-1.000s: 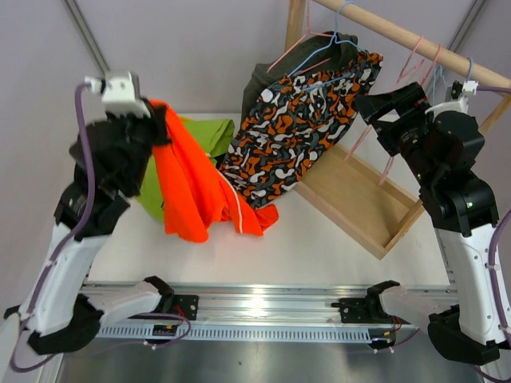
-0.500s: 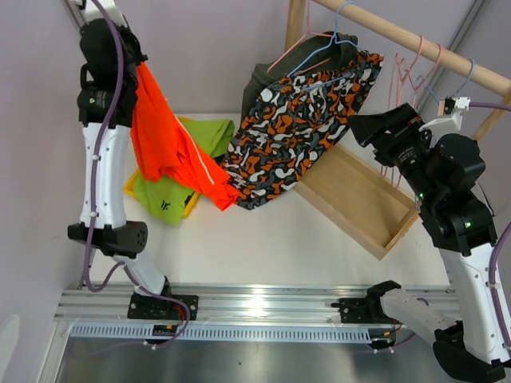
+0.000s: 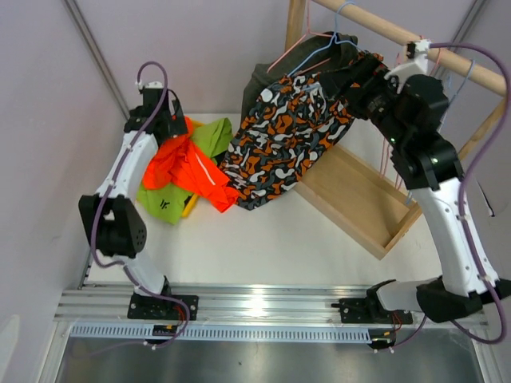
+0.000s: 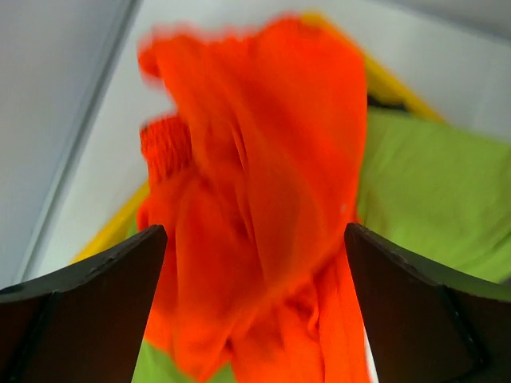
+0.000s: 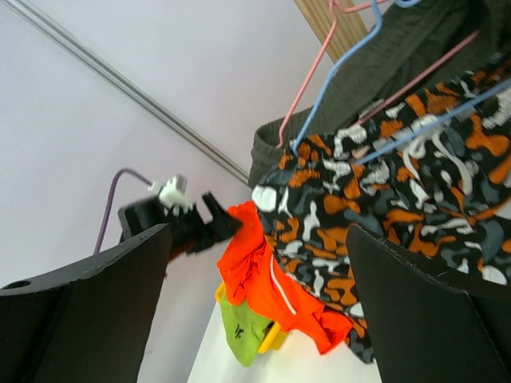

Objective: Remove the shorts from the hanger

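Left gripper (image 4: 254, 231) hangs over the pile at the far left w/ jaws wide apart, grasping nothing; the orange shorts (image 3: 188, 167) lie crumpled just under it, on top of the lime green shorts (image 3: 160, 203); both pairs sit in or on sth. w/ a yellow rim (image 4: 108, 238), prob. the place for finished pieces, so these two look done.

Right gripper (image 5: 257, 231) is also spread wide and empty; it is raised at the far right, near the upper right corner of the camouflage shorts (image 3: 295, 136), whether touching I cannot tell; I judge it is lining up for the next pull.

That pair hangs by its waist on the blue hanger (image 5: 331, 89) from the wooden rail (image 3: 415, 40), so it drapes down to the left, its low end near the orange cloth; the olive shorts (image 5: 431, 32) hang just behind, on another hanger.

Risk, imo: a pull at one corner may drag the hanger along the rail instead of freeing the cloth.
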`<state>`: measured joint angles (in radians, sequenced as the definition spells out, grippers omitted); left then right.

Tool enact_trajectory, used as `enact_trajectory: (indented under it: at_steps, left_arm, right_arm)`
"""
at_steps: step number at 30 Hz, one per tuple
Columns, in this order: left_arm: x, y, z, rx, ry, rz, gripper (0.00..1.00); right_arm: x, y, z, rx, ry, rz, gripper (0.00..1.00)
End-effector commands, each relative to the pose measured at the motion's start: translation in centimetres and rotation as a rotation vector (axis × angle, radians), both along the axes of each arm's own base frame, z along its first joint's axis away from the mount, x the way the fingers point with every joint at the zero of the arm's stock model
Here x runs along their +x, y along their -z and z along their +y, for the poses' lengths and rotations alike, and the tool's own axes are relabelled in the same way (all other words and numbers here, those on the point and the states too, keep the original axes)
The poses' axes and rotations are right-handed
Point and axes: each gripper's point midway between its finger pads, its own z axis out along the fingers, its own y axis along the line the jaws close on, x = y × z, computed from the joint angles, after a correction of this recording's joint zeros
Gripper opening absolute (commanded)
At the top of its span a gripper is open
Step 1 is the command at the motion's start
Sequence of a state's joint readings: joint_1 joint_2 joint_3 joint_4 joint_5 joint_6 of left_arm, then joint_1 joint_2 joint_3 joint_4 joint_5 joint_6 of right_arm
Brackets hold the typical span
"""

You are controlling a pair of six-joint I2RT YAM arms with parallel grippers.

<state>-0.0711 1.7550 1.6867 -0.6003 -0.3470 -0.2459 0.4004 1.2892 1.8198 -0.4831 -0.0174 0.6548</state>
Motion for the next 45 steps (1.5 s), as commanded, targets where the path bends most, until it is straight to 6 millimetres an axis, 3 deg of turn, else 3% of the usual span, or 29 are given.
enact_trajectory:
  at_steps: [1, 2, 3, 4, 5, 6, 7, 8, 9, 10, 11, 12, 15, 16, 17, 19, 20, 21, 22, 23, 25, 26, 30, 37, 40, 42, 45]
  left_arm:
    - [-4.1, -7.5, -3.2, -0.103, 0.067, -0.204, 0.99]
    - [-6.1, -8.9, -4.2, -0.126, 0.119, -0.241, 0.99]
    - [-7.2, -9.5, -5.7, -0.155, 0.185, -0.251, 0.99]
    - [-8.6, -8.8, -7.1, -0.174, 0.228, -0.229, 0.99]
    - [-10.0, -7.6, -8.0, -0.184, 0.272, -0.205, 0.99]
    - [-12.3, -7.9, -9.4, -0.206, 0.334, -0.222, 0.99]
    - [-13.5, -8.1, -9.8, -0.226, 0.347, -0.235, 0.99]
    - [-14.8, -6.5, -10.2, -0.241, 0.36, -0.214, 0.99]
    - [-17.2, -6.7, -11.0, -0.28, 0.411, -0.254, 0.99]
    - [-18.2, -7.3, -11.6, -0.311, 0.445, -0.288, 0.99]
    - [-19.1, -6.2, -12.3, -0.335, 0.486, -0.287, 0.99]
    - [-20.9, -6.4, -13.0, -0.358, 0.546, -0.31, 0.99]
    - [-23.1, -5.5, -12.8, -0.336, 0.583, -0.318, 0.99]
    - [-23.4, -5.3, -12.4, -0.307, 0.586, -0.328, 0.99]
    - [-23.6, -4.0, -12.0, -0.287, 0.578, -0.307, 0.99]
    - [-24.0, -4.0, -11.3, -0.257, 0.569, -0.333, 0.99]
    - [-24.1, -2.8, -11.2, -0.253, 0.565, -0.316, 0.99]
    - [-24.2, -2.8, -11.1, -0.255, 0.561, -0.33, 0.99]
    - [-24.5, -3.2, -11.0, -0.258, 0.564, -0.356, 0.99]
    - [-24.6, -2.1, -11.0, -0.259, 0.558, -0.344, 0.99]
    - [-24.8, -2.1, -10.8, -0.261, 0.553, -0.35, 0.99]
    - [-24.8, -2.2, -10.8, -0.261, 0.553, -0.352, 0.99]
    - [-24.6, -1.7, -11.2, -0.267, 0.567, -0.332, 0.99]
    - [-24.5, -1.6, -11.2, -0.265, 0.565, -0.325, 0.98]
    - [-24.5, -2.1, -11.3, -0.265, 0.571, -0.341, 0.98]
    - [-24.3, -2.9, -11.7, -0.271, 0.598, -0.363, 0.98]
    - [-24.5, -6.4, -13.6, -0.33, 0.678, -0.435, 0.98]
  right_arm:
    - [1.7, -2.2, 1.5, 0.006, -0.015, -0.061, 0.99]
    - [3.3, -1.2, 2.3, 0.001, -0.011, -0.042, 0.98]
    - [3.7, -1.5, 2.9, 0.004, -0.02, -0.05, 0.98]
    - [4.7, -1.5, 2.7, 0.009, 0.021, -0.051, 0.98]
    - [6.4, -0.1, 3.4, -0.003, 0.027, -0.02, 0.98]
    - [6.8, -0.5, 3.8, 0.0, 0.032, -0.028, 0.97]
    - [7.6, -0.2, 4.2, -0.003, 0.034, -0.026, 0.97]
    - [8.3, -0.1, 4.5, -0.007, 0.034, -0.024, 0.97]
    - [9.6, 0.0, 5.0, -0.018, 0.039, -0.029, 0.97]
    - [10.2, 0.2, 5.2, -0.022, 0.045, -0.026, 0.97]
    - [11.7, 1.4, 5.8, -0.038, 0.051, -0.006, 0.97]
    - [11.9, 0.3, 5.8, -0.028, 0.058, -0.033, 0.97]
    - [14.2, 1.6, 6.6, -0.026, 0.073, -0.012, 0.96]
    - [14.4, 1.0, 6.7, -0.014, 0.077, -0.025, 0.96]
    - [14.9, 1.2, 6.9, -0.01, 0.08, -0.02, 0.94]
    - [15.9, 1.9, 7.6, -0.006, 0.086, -0.012, 0.9]
    - [16.2, 2.2, 7.6, -0.005, 0.099, -0.01, 0.84]
    - [16.7, 2.6, 7.8, -0.002, 0.102, -0.007, 0.81]
    - [16.9, 2.9, 8.2, 0.004, 0.102, 0.0, 0.7]
    - [17.0, 3.0, 8.3, 0.008, 0.103, 0.002, 0.62]
    - [17.4, 3.4, 8.4, 0.012, 0.113, 0.009, 0.51]
    - [17.5, 3.6, 8.2, 0.014, 0.129, 0.016, 0.36]
    - [17.3, 3.9, 8.2, 0.027, 0.146, 0.025, 0.12]
    - [15.7, 2.9, 7.6, 0.036, 0.159, 0.008, 0.0]
    - [14.9, 1.8, 7.3, 0.04, 0.151, -0.01, 0.0]
    - [14.1, 0.7, 7.0, 0.05, 0.144, -0.027, 0.0]
    - [12.5, -1.1, 6.5, 0.077, 0.131, -0.047, 0.0]
